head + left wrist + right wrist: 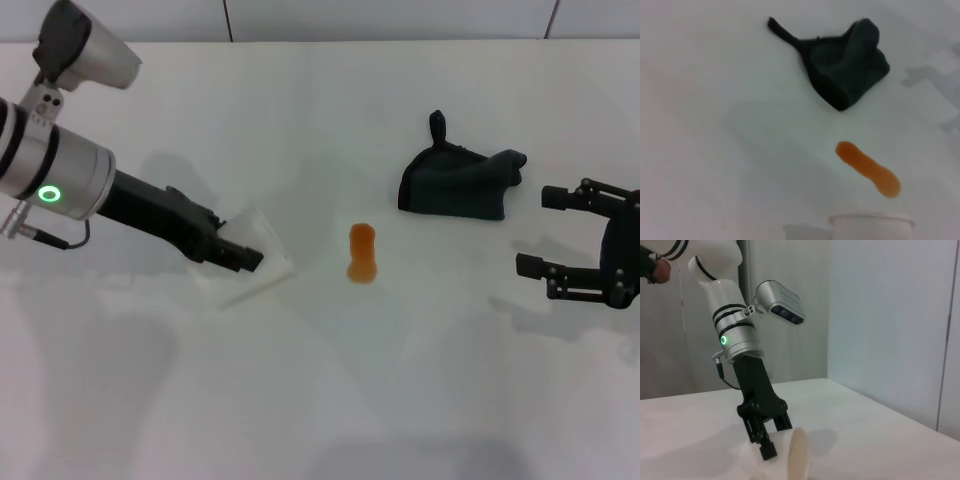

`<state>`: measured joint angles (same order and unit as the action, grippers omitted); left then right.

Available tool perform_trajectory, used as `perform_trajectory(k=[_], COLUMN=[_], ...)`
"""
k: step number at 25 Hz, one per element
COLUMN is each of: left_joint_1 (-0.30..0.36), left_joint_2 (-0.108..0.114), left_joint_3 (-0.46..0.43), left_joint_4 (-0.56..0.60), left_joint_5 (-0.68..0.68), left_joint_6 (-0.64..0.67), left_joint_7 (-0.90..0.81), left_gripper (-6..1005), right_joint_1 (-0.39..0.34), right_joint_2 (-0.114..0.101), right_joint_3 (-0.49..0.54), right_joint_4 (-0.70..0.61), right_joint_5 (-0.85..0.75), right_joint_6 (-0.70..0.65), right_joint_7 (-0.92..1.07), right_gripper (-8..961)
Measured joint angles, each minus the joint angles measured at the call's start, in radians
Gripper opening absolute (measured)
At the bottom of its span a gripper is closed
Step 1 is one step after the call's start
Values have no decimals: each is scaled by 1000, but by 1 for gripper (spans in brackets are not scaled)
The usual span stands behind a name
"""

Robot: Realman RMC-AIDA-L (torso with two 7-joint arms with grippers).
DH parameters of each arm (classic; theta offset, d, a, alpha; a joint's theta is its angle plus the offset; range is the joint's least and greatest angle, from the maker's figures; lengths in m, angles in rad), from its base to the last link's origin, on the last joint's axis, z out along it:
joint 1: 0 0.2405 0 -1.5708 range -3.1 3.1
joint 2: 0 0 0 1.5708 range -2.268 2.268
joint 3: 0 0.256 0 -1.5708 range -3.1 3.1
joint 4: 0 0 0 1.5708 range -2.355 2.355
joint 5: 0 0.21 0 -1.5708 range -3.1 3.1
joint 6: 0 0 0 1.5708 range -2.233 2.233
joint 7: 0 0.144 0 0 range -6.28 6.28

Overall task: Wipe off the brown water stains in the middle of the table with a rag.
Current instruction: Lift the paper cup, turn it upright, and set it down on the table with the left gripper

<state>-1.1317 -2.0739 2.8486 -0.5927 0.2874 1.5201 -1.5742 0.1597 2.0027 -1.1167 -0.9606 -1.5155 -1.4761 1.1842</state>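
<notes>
The brown water stains (pixel 361 252) lie mid-table (pixel 320 400). To their left, the left gripper (pixel 238 252) closes on a tipped white cup (pixel 250 262), contents unseen. To their right the right gripper (pixel 545 232) hovers wide open, empty. Beyond lies a dark rag (pixel 455 182).

Just 1 white cup on its side, plus the room behind

The white cup (pixel 245 262) is tipped over, mouth rim facing sideways, and its rim also peeks in at the edge of the left wrist view (pixel 871 226). From the right wrist view the cup's (pixel 790 455) open end looks like a pale oval. Behind it there's a plain grey wall (pixel 880 315) with a vertical pole (pixel 743 315) running up in front of it.
</notes>
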Motion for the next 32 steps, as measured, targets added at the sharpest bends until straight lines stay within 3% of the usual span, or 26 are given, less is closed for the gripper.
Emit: perform_trajectory(k=[7, 18, 32], left_joint_1=[-4, 45, 201], left_joint_2=[-1, -6, -6], left_joint_3=[0, 0, -2], left_joint_4=[-42, -139, -86], left_joint_5=[-61, -295, -671], left_joint_6=[4, 16, 99], left_joint_7=[14, 56, 219], left_gripper=[572, 572, 573], right_joint_1=[0, 3, 8], right_joint_2=[1, 1, 2], right_joint_3=[10, 14, 14], right_joint_4=[1, 2, 2], right_joint_5=[1, 2, 3], right_joint_6=[-4, 2, 4], right_joint_7=[0, 0, 0], right_gripper=[840, 840, 840])
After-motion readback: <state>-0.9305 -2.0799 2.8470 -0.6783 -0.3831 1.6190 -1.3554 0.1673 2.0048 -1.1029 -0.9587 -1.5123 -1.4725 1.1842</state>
